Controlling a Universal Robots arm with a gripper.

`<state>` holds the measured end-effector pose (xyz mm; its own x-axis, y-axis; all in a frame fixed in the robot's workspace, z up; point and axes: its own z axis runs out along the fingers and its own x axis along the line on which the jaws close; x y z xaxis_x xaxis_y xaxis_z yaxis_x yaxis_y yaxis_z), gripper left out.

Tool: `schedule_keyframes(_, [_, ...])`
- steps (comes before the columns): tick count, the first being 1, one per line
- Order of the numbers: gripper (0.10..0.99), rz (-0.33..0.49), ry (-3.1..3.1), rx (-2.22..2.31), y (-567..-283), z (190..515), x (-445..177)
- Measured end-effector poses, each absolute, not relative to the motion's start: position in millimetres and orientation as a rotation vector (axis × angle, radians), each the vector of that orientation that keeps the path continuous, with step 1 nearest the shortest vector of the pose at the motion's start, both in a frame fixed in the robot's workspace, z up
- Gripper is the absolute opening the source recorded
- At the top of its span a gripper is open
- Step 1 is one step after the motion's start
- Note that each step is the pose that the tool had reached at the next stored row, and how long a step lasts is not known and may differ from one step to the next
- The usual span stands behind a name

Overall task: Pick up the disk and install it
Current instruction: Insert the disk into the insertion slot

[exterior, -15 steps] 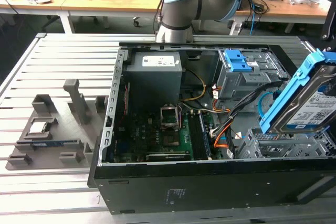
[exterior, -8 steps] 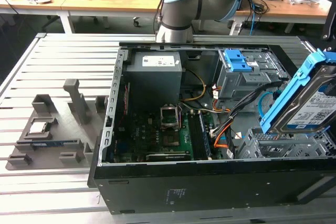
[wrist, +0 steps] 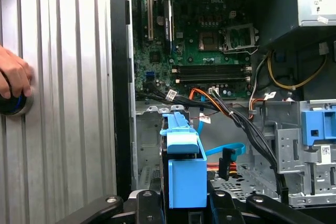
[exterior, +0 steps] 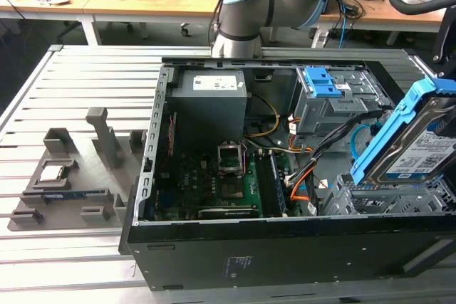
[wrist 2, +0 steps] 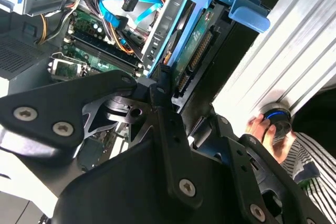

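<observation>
Hanging tilted over the open computer case [exterior: 214,254], the disk [exterior: 417,144] sits at the exterior view's right. Its label faces the camera and its bright blue bracket [exterior: 399,122] frames the raised edge. The gripper [wrist: 184,208] is clamped on the disk. In the first wrist view black fingers [wrist: 149,208] press in at either side of the bracket, and in the second wrist view one of them lies flat against the bracket's edge.

The disk's low end is right at the silver drive cage [exterior: 381,201] in the case's near corner. It may be touching the cage's rim, but I cannot tell from these angles. Farther back in the case stands the grey drive bay [exterior: 335,108] with a blue latch [exterior: 322,83] on top. To the exterior view's left of the bay are the power supply [exterior: 210,97] and the green motherboard [exterior: 235,179]. Orange and blue cables [exterior: 303,176] run between the board and the cage.

Outside the case, on the slatted table [exterior: 78,83], a grey fixture tray [exterior: 71,190] holds a small square chip [exterior: 53,172]. A person's hand [wrist: 13,74] rests on a round black-and-blue knob [wrist: 13,106] on the table beside the case.
</observation>
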<state>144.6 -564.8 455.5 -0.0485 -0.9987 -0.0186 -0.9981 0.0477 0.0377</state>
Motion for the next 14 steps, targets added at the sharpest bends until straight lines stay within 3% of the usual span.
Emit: schedule_keyframes(14, [0.365, -0.058, -2.231, 2.189, -555, 431, 145])
